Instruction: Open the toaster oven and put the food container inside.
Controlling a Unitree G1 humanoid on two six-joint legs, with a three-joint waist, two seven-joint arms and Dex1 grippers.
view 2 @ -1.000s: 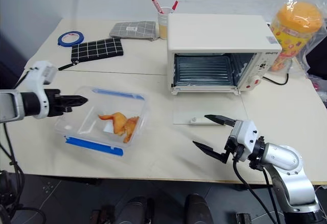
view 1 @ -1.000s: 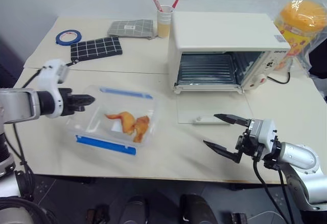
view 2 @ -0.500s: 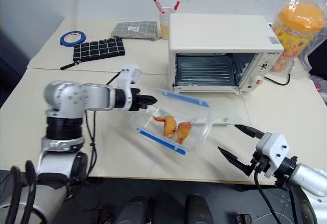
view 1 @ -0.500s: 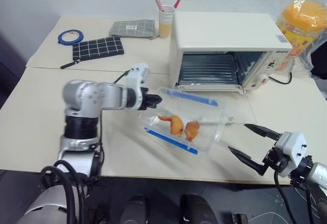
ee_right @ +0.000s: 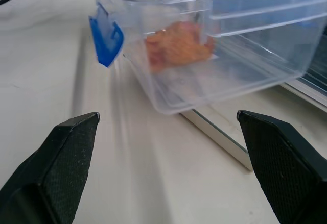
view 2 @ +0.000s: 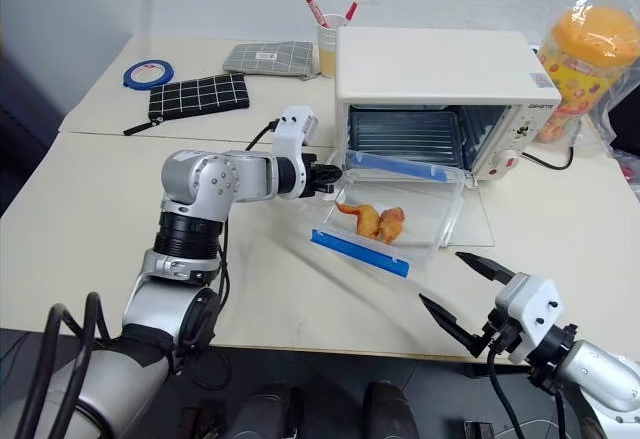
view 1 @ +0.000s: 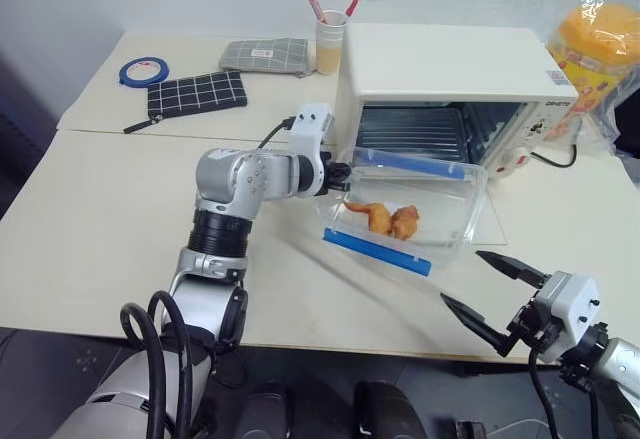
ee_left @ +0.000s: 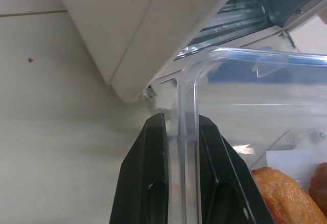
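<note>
The cream-white toaster oven point(view 1: 450, 69) stands at the back right with its glass door point(view 1: 494, 223) folded down flat on the table. The clear food container point(view 1: 405, 209), with blue clips and orange-brown food inside, hangs slightly tilted just over that door, in front of the oven's opening. My left gripper point(view 1: 336, 172) is shut on the container's left wall; in the left wrist view the black fingers point(ee_left: 153, 152) clamp the clear rim point(ee_left: 186, 106). My right gripper point(view 1: 495, 289) stands open near the table's front right edge, short of the container point(ee_right: 204, 45), with nothing in it.
A black grid pouch point(view 1: 195, 92), a grey pouch point(view 1: 265, 55), a blue tape ring point(view 1: 143, 70) and a cup with pens point(view 1: 330, 44) lie at the back left. An orange jar in a plastic bag point(view 1: 595, 44) stands right of the oven.
My left gripper has carried the container from the table's left to the right, up in front of the open oven. The right gripper has drawn back toward the front edge, still open.
</note>
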